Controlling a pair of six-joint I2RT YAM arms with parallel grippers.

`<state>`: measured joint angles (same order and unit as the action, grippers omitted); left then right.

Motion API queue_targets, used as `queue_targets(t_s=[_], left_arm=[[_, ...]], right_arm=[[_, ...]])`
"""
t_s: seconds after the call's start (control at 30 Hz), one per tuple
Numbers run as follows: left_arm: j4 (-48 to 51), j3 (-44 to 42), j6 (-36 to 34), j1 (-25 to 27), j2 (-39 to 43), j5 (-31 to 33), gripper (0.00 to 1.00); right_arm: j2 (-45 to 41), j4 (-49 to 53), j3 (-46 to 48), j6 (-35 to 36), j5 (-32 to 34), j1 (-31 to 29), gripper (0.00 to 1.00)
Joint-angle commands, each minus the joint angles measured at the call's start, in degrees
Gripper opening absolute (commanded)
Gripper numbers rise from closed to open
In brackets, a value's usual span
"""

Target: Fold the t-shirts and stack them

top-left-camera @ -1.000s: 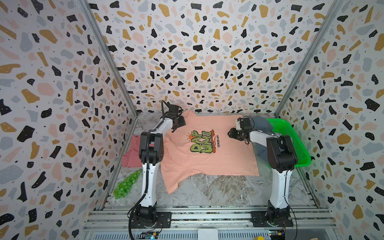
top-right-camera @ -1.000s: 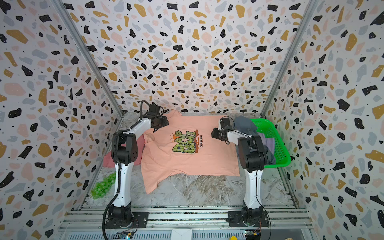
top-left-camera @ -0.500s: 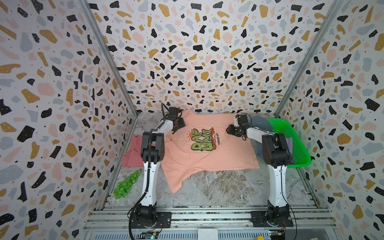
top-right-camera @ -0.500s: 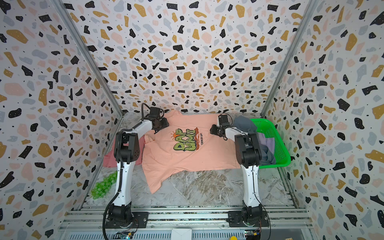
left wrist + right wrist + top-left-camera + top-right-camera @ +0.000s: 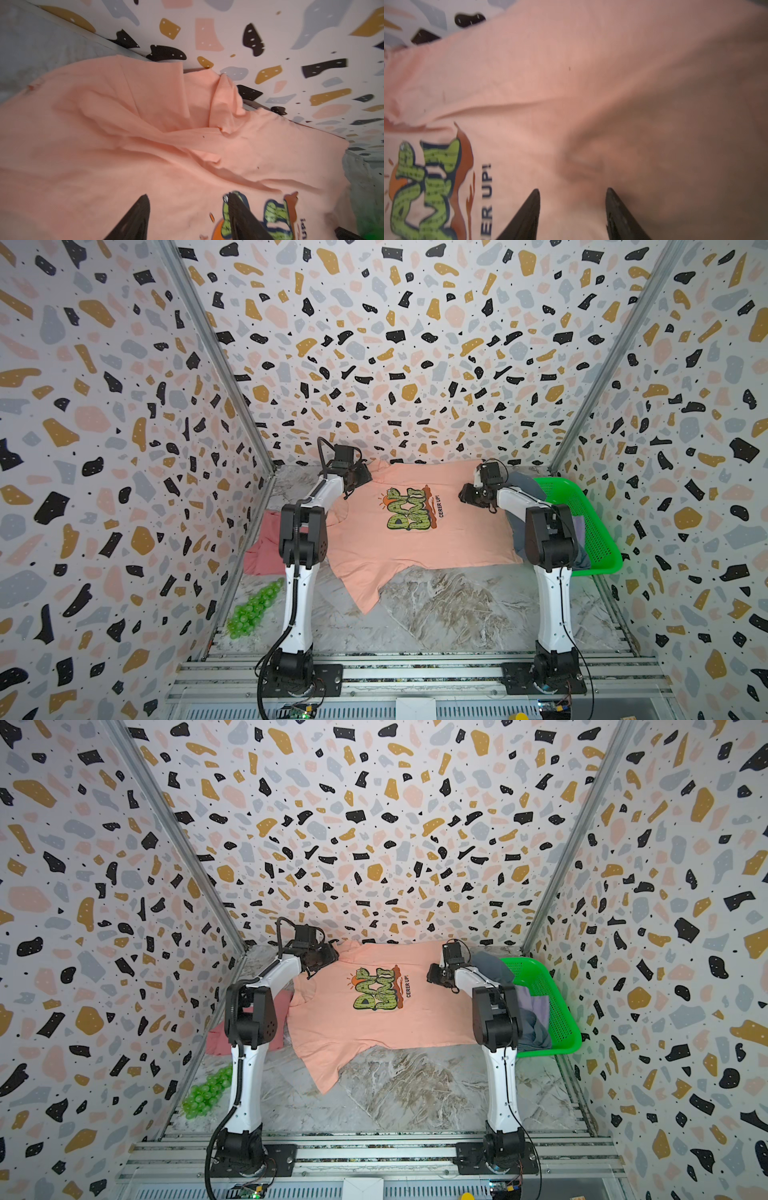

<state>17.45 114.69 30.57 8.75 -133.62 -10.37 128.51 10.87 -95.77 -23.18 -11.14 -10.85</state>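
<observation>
Terrazzo-patterned walls enclose a marbled table (image 5: 457,614). Spread print-up across its centre toward 12 o'clock lies the peach t-shirt (image 5: 415,547), one corner trailing toward 7. At 3 o'clock sits a green basket (image 5: 598,531) holding a slate blue-grey t-shirt (image 5: 490,965) that spills over its rim, and a pale lavender t-shirt (image 5: 536,1006). A rose-red t-shirt (image 5: 266,547) lies crumpled at 9, green balls (image 5: 253,610) at 8. The left gripper (image 5: 188,195) at 11 and the right gripper (image 5: 573,190) at 2 hover over the peach fabric, jaws parted, holding nothing.
</observation>
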Motion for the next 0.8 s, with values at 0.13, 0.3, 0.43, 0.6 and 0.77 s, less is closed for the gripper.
queue_targets(t_s=[0.13,0.3,0.43,0.6,0.77], left_arm=[[0.3,-24.46,-3.8,2.16,26.21,1.09,0.62],[-2.9,-41.77,-2.13,5.71,37.03,2.46,0.62],[-9.01,-49.36,0.1,7.4,39.91,3.73,0.61],[-11.44,-52.01,0.83,8.91,37.93,4.86,0.62],[-14.39,-57.14,2.89,9.7,34.72,6.61,0.62]], right_arm=[[-23.75,-3.2,19.09,4.59,-1.61,-0.26,0.6],[-26.53,-5.91,27.5,6.45,-4.36,-0.23,0.6],[-23.61,-9.39,29.44,6.54,-5.59,-0.31,0.59],[-20.29,-10.79,30.43,6.58,-5.93,-0.31,0.58],[-18.76,-7.38,31.64,5.98,-5.41,-0.7,0.57]])
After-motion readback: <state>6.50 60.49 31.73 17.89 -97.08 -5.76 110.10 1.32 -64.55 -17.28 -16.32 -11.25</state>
